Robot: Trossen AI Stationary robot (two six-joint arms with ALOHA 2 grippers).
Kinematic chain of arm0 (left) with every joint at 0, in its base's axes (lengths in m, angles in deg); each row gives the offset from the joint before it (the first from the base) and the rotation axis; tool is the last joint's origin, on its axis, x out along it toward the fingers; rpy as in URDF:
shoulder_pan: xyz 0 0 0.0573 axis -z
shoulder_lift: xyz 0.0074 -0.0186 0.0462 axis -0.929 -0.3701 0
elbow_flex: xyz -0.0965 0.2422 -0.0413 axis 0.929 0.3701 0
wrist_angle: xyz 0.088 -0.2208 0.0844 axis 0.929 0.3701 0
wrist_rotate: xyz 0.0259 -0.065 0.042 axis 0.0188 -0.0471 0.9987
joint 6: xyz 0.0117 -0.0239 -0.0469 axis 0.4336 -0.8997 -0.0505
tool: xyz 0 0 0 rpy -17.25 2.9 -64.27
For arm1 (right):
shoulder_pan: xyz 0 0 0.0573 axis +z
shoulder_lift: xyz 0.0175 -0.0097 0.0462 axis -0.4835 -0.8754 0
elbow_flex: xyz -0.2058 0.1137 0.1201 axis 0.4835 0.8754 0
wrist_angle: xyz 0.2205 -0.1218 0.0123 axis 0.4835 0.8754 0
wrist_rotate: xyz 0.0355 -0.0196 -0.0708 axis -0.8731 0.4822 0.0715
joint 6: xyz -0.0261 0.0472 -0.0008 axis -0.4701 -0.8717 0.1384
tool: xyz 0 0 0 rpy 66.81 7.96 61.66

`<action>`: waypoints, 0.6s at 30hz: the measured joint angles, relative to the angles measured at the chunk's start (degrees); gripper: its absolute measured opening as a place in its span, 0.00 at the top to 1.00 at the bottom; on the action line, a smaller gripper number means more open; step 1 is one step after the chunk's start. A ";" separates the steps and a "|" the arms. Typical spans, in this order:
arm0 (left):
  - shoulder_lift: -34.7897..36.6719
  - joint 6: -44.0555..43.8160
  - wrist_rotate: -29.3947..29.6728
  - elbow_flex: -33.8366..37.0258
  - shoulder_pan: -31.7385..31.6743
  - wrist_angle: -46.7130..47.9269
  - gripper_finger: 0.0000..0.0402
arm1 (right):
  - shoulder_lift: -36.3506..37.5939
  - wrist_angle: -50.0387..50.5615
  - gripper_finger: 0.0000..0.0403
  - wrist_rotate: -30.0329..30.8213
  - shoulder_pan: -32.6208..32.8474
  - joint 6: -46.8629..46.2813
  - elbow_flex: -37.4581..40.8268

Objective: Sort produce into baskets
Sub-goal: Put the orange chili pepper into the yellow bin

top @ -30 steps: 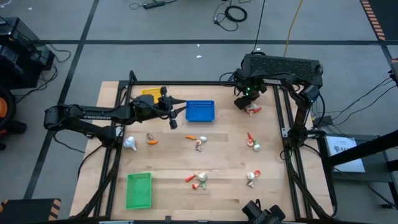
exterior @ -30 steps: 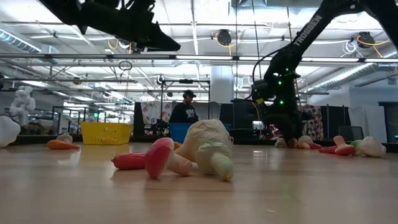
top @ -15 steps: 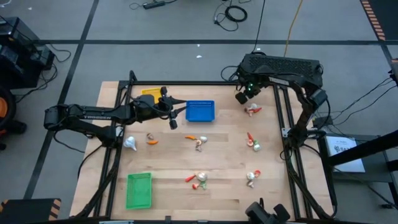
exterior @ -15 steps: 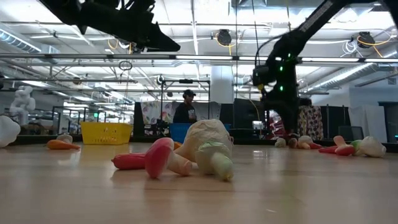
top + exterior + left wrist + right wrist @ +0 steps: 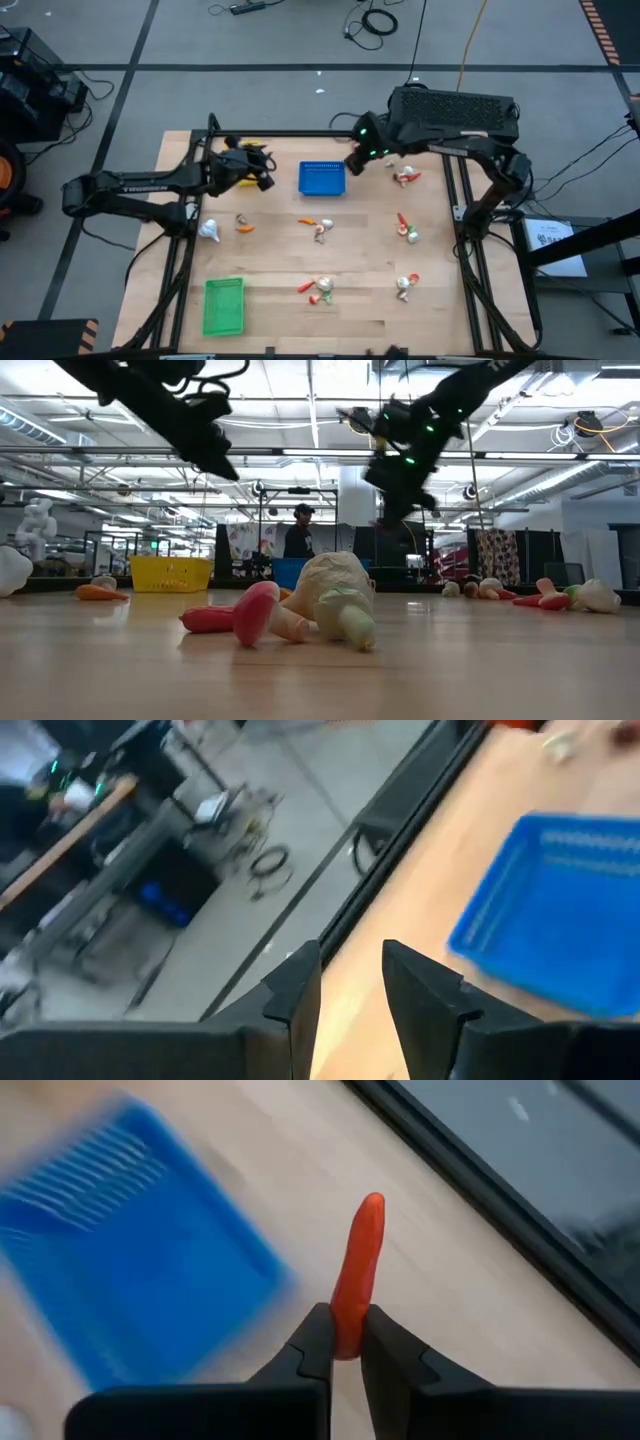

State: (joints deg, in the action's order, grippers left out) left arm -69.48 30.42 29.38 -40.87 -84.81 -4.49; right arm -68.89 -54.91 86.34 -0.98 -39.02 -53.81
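Note:
My right gripper (image 5: pixel 350 166) hangs beside the right side of the blue basket (image 5: pixel 322 178), shut on an orange carrot-like piece (image 5: pixel 358 1260). My left gripper (image 5: pixel 264 176) is open with nothing between its fingers (image 5: pixel 352 975). It hovers at the far left, over the yellow basket (image 5: pixel 248 147), which the arm mostly hides. The green basket (image 5: pixel 223 305) lies at the near left. Loose produce lies in small clusters on the table, one of them (image 5: pixel 405 178) at the far right. My right gripper pinches one end of the carrot-like piece (image 5: pixel 348 1308) between its two fingers. The rest of the piece sticks out past the fingertips, in line with them. The fingers slant down from the table's right. The piece is lifted clear of the table, beside the blue basket (image 5: pixel 130 1270).
Produce clusters lie at mid-table (image 5: pixel 320 227), near centre (image 5: pixel 320 290), right (image 5: pixel 405 228) and near right (image 5: pixel 405 285). A whitish bulb (image 5: pixel 208 231) and a carrot piece (image 5: pixel 244 225) lie left. A black frame rail (image 5: pixel 300 133) runs along the far edge. A person (image 5: pixel 298 535) stands beyond the table.
My right gripper has risen from the far-right produce cluster and swung toward the table's left, up to the blue basket. My left gripper has drawn back from the blue basket's left side toward the far left, over the yellow basket, and has turned.

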 joint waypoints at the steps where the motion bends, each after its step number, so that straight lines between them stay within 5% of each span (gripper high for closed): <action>1: 0.68 -0.33 0.14 0.75 -1.04 -0.39 0.71 | -0.68 -4.05 0.93 0.08 1.57 -0.82 0.00; 9: 8.05 -6.55 -0.36 7.88 -10.05 -4.20 0.71 | -9.42 -33.62 0.93 -0.12 9.75 -2.20 -2.26; 18: 12.74 -15.70 4.29 9.13 -16.09 -0.78 0.71 | -31.19 -35.46 0.93 -3.32 13.43 -0.92 -27.34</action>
State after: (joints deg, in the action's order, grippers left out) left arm -56.74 14.71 33.67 -31.75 -100.90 -5.26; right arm -100.08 -90.37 83.02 12.45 -39.94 -81.15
